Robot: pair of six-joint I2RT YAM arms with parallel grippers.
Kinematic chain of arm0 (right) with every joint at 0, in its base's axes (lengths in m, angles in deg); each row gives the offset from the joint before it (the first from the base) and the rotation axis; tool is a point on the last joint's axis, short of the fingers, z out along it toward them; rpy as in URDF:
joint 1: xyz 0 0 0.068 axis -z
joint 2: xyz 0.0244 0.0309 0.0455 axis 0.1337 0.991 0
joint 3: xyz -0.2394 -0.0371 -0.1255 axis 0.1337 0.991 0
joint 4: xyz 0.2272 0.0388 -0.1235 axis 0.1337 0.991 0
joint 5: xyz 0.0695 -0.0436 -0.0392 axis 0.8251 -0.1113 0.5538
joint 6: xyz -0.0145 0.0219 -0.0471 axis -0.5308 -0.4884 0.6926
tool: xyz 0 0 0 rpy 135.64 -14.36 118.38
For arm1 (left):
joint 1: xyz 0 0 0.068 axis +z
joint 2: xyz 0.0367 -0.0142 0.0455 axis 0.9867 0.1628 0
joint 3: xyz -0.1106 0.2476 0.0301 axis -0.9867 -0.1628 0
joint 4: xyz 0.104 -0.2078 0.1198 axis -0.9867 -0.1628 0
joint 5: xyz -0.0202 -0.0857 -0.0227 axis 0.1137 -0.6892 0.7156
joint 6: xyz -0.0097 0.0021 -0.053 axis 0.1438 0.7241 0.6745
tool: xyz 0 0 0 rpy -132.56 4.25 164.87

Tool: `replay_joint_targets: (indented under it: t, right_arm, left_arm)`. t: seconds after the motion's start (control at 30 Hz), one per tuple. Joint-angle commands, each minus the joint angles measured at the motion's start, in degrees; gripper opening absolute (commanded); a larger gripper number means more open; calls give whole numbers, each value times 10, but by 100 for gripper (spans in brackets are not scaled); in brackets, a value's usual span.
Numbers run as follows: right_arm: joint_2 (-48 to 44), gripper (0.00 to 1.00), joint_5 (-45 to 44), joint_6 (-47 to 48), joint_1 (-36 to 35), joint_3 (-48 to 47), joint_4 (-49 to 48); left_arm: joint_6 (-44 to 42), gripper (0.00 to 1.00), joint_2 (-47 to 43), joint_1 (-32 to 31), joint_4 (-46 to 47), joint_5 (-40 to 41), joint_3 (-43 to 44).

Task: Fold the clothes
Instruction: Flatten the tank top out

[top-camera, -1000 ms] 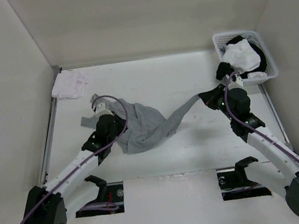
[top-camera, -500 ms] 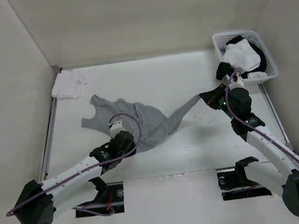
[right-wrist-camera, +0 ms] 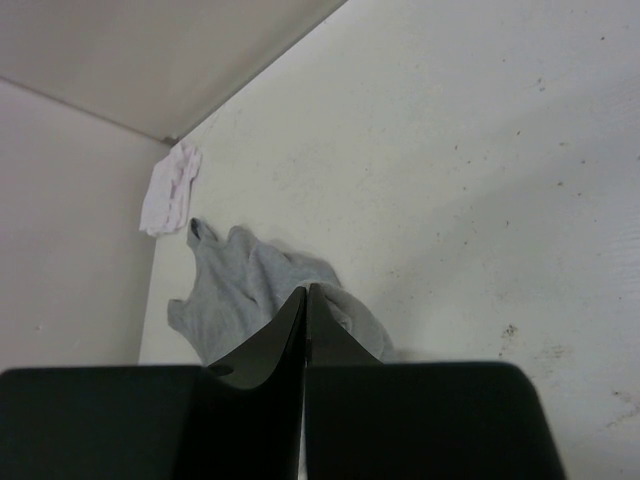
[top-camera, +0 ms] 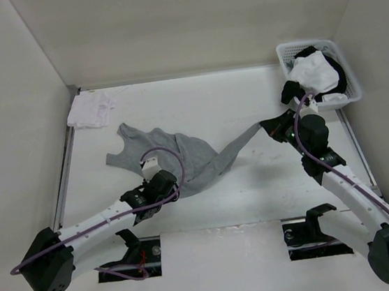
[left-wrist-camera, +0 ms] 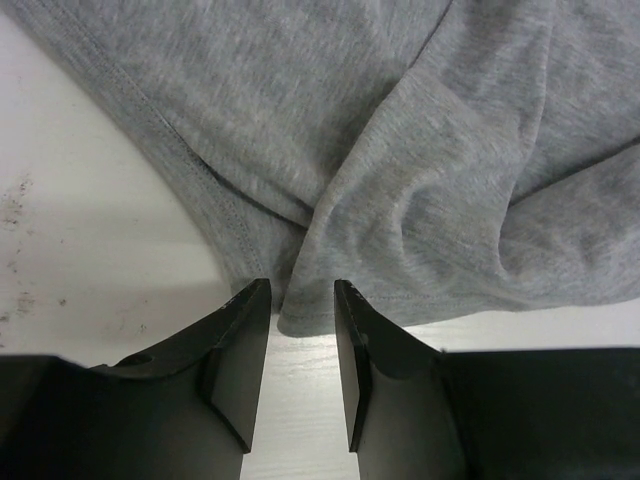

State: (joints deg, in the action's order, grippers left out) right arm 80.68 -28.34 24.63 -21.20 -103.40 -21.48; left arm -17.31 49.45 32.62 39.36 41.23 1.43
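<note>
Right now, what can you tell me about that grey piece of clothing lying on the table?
The grey sleeveless top is thin, soft knit with stitched hems, unfolded and rumpled on the white table. Its neck and armholes point to the far left. Its other end is drawn into a twisted strip running right, where the shut right hand seems to pinch its tip. The open left hand sits at its near edge, a fold of hem at its fingertips.

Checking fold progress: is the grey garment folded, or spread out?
Not folded. The grey garment lies crumpled and twisted on the table, one end drawn out to the right gripper, which is shut on it.
</note>
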Motion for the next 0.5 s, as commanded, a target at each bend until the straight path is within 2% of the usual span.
replay_joint_targets:
  t: [0.0, 0.2, 0.47]
  right_arm:
    - [-11, 1, 6, 8, -3, -2, -30]
    - [-7, 1, 5, 8, -10, -1, -32]
    - [-18, 1, 6, 8, -11, -6, -29]
  left_arm:
    - [-4, 29, 8, 6, 35, -5, 4]
    - [-11, 22, 15, 9, 41, -9, 4]
    - [-5, 21, 14, 10, 37, -18, -4]
